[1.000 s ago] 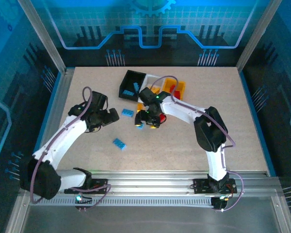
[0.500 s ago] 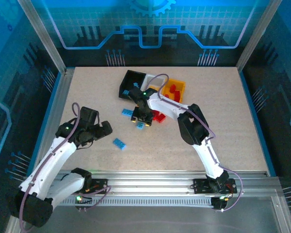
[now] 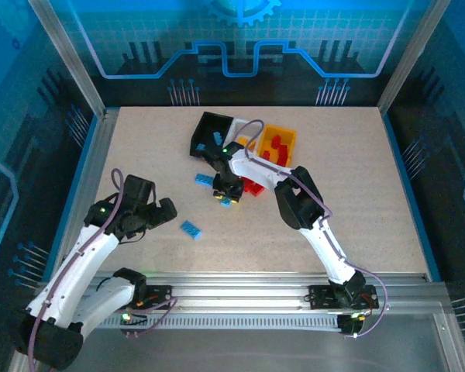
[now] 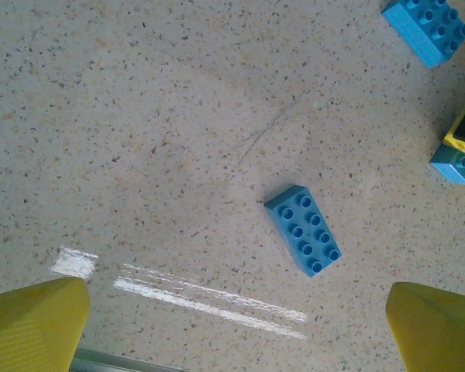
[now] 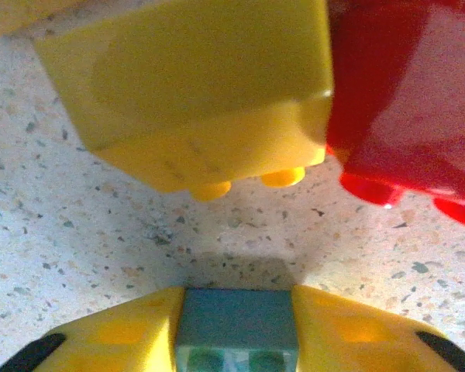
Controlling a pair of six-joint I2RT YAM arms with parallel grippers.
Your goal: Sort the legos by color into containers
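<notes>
Blue for the piece in play: found a small blue brick [image 5: 236,329] pinched flush between the pads of the right gripper [image 3: 227,194], low over the table [image 3: 356,209], just near of the bins. Saw a yellow brick [image 5: 194,93] and a red brick [image 5: 407,101] lying just beyond it, side by side. Counted three joined bins at the far middle: black bin [image 3: 208,128] leftmost with blue pieces inside, white bin [image 3: 237,122] mostly covered by the arm, orange-yellow bin [image 3: 283,139] rightmost with red pieces in it. Spotted two more loose blues: a flat blue brick [image 4: 302,230] on the table under the left gripper [image 4: 236,325], and another blue brick [image 3: 204,180] left of the right gripper. Found the left gripper spread wide, holding nothing, hovering above the table.

Judged the step as pick-up of a blue piece, grasp made, lift not yet done. Judged the next move to need a straight lift clear of the yellow and red neighbours, then a carry far-left to the black bin.

Could not make out the white bin's contents, nor count the red pieces tucked beneath the right arm. Could not tell whether the held brick was off the table.
</notes>
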